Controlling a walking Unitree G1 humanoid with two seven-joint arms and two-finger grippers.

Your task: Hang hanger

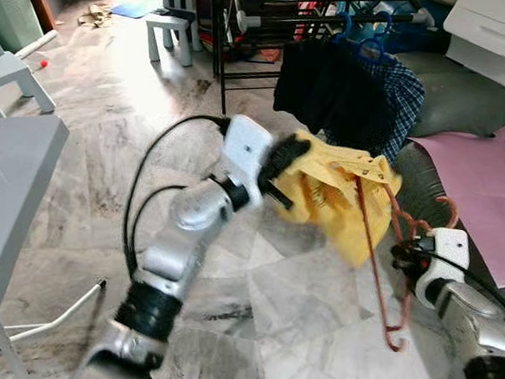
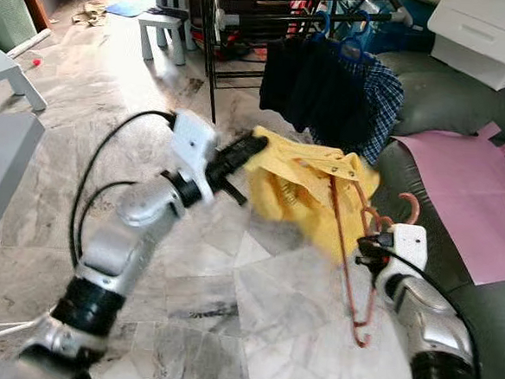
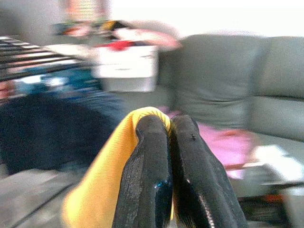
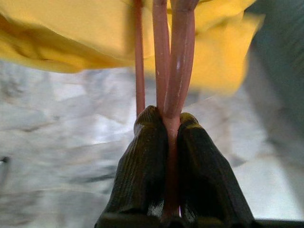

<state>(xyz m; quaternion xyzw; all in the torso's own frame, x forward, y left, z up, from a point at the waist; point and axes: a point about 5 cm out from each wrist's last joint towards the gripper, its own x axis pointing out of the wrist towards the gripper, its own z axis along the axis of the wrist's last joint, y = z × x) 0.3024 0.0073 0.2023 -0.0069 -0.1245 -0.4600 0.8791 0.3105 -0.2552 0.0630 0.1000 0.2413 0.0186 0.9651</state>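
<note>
Two hands [image 1: 282,161] [image 1: 402,250] grip yellow garment [image 1: 338,200] and hanger [image 1: 378,259].

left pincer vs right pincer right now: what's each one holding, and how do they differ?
The left pincer is shut on the yellow garment, pinching soft cloth; the right pincer is shut on the red hanger, clamping thin rods. The left pincer is raised toward the clothes rack; the right pincer sits lower, near the grey sofa. Both are shut, carrying one load between them: the garment partly draped over the hanger.

Before you, shirt [image 1: 343,200] between left gripper [image 1: 282,161] and right gripper [image 1: 401,252], hanger [image 1: 377,268] beneath, rack [image 1: 273,22] behind, sofa [image 1: 466,109] right.
</note>
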